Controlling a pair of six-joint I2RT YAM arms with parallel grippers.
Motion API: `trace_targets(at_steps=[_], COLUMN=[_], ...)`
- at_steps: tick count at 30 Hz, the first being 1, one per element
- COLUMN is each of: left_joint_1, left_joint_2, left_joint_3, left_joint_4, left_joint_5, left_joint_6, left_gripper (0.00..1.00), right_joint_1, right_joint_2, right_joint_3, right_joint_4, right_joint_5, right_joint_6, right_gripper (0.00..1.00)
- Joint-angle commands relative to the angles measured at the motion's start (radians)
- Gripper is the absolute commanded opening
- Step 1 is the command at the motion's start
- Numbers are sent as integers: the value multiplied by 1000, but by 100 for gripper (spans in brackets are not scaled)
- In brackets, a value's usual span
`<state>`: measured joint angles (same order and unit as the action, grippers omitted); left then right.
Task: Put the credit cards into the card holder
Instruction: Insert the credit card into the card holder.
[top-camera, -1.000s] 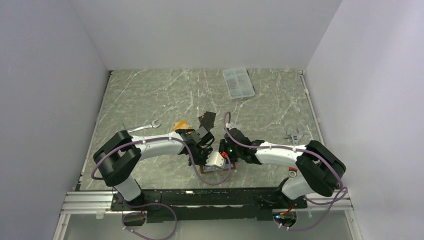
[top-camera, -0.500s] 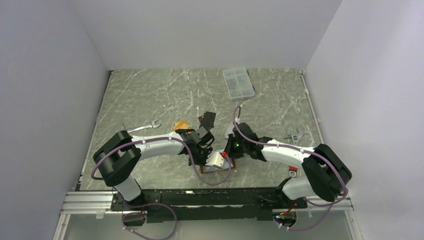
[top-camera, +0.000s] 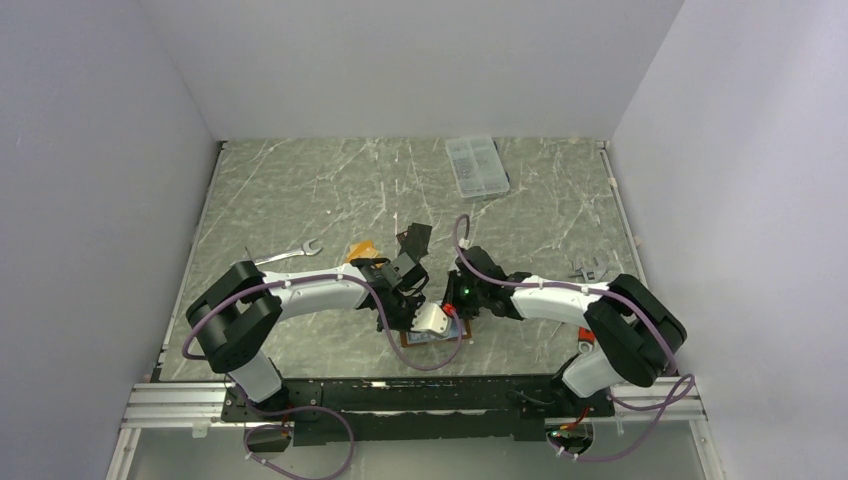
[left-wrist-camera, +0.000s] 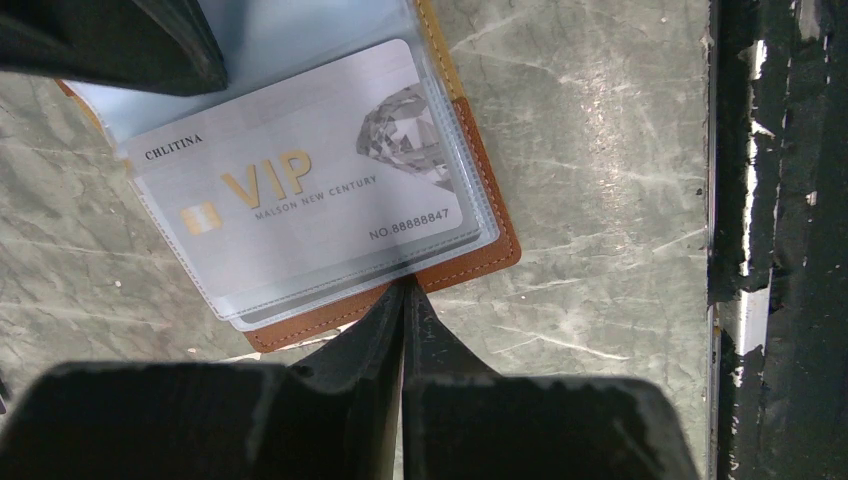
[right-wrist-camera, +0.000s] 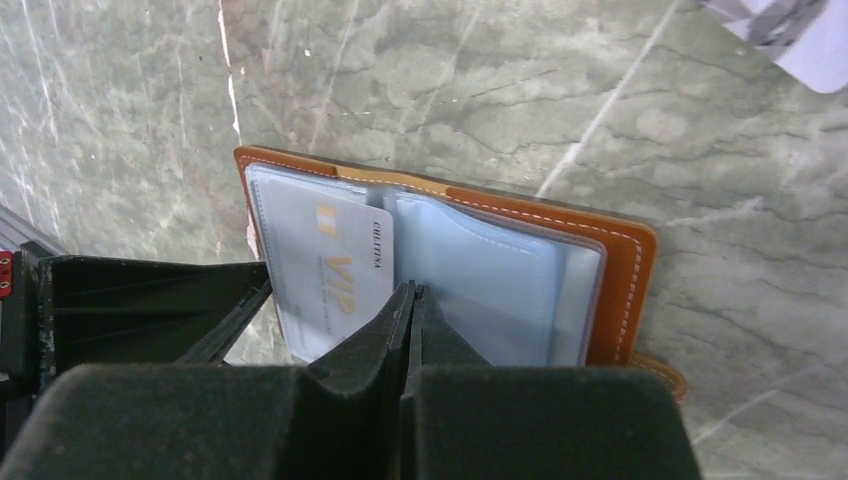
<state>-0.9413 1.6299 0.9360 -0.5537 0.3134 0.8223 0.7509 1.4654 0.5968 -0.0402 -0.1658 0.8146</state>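
- Now, the tabletop (top-camera: 300, 190) carries everything
- my left gripper (left-wrist-camera: 403, 300) is pinched closed, its tips at the holder's brown rim
- my right gripper (right-wrist-camera: 410, 295) is closed on nothing, pointing at the pale pockets
- the card holder (left-wrist-camera: 480, 230) lies open by the near edge, about midway along
- the silver card (left-wrist-camera: 300, 200) sits inside a clear pocket
- the orange card (top-camera: 362, 248) and black card (top-camera: 414, 238) lie beyond, toward the middle

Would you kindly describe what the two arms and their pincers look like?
The left arm and right arm have white shells with bulky black joints; purple cables loop along them. A green light glows near the right wrist. The left pincer and right pincer have matte black, wedge-shaped fingers.
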Motion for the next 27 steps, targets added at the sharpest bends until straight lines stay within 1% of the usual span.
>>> trace_targets(at_steps=[1,9,13,19,21,23,27], left_joint_1=[5,5,5,21,34,48,70], left_joint_2=[-12,-11,-14,-19,-22,-25,-46], left_joint_3=[-6,-15,-16,18,35,44,40], left_joint_4=[31,44,51,14,-1,-5,-16], left_joint_5=[-13,-18,-25,-1,15,23,62], left_joint_6=[14,16,18,21,25,18,5], left_gripper=[9,9,9,9,9,9,9], right_joint_1=[24,64,69,48,47,47,63], right_joint_2=[27,51,63,-49,-75,-67,-19], right_joint_3=[52,90,95,68,35,11,32], right_joint_4=[30,29,-8,-128,-107,-62,-36], right_joint_5=[0,-30,-38,10,11,-9,-49], right_joint_6=[14,7,9,-12,3,25,17], right_gripper=[0,0,0,0,0,0,0])
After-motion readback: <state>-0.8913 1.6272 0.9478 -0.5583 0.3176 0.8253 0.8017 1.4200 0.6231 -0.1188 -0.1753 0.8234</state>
